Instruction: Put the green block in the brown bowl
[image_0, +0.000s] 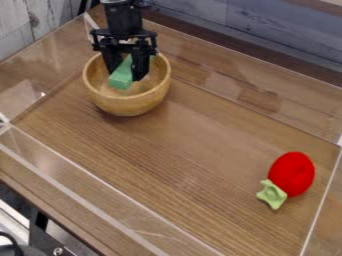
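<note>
Gripper (124, 66) over brown bowl (128, 99), green block (122, 77) inside; red toy (291, 172) well apart.

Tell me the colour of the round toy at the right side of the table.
Red, with a small pale-green stem; the only camera view shows it clearly.

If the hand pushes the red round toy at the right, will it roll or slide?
The red round toy probably rolls, since its body looks rounded. Its leafy stem lies flat on the table, so the roll may be short and crooked.
</note>
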